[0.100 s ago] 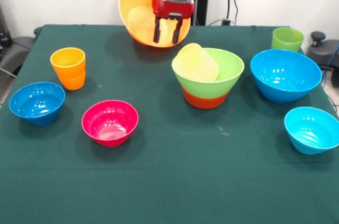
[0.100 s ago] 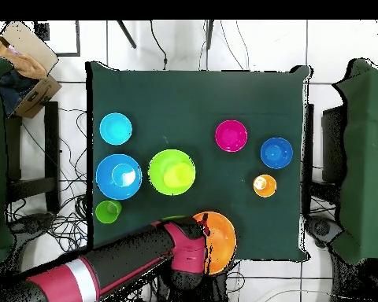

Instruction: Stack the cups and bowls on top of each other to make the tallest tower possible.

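Dark green cloth covers the worktop point(image 1: 169, 192), bowls scattered all over it. Up at the back edge the pincer point(image 1: 164, 32) has its fingers clamped over the rim of the big yellow-orange bowl point(image 1: 139, 12), which is tipped up on its side with its opening facing the camera. Mid-worktop sits the tower point(image 1: 207, 78): orange-red bowl at the bottom, light green bowl nested in it, pale yellow cup point(image 1: 196, 62) lying tilted inside. Magenta bowl point(image 1: 110, 122), small dark blue bowl point(image 1: 37, 102) and orange cup point(image 1: 69, 68) sit on one side; big blue bowl point(image 1: 285, 74), small cyan bowl point(image 1: 312, 128) and green cup point(image 1: 287, 38) on the other.
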You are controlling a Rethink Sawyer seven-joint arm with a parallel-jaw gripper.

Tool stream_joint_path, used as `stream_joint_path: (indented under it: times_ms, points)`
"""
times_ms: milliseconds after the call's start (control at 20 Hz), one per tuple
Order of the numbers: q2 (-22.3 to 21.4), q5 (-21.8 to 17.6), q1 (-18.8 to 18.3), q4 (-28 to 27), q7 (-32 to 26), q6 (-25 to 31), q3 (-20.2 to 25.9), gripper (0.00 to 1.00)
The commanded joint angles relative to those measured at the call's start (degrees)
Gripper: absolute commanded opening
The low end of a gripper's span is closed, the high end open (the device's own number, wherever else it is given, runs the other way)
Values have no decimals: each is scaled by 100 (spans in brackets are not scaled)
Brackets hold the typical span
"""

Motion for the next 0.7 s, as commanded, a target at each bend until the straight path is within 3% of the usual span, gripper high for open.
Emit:
stream_joint_path:
  times_ms: [50, 450, 700]
  points:
    - [524, 307, -77, -695, -956, 80, 847, 100]
    - [338, -46, 47, -704, -655, 296, 804, 100]
    - [375, 59, 52, -703, -756, 228, 753, 100]
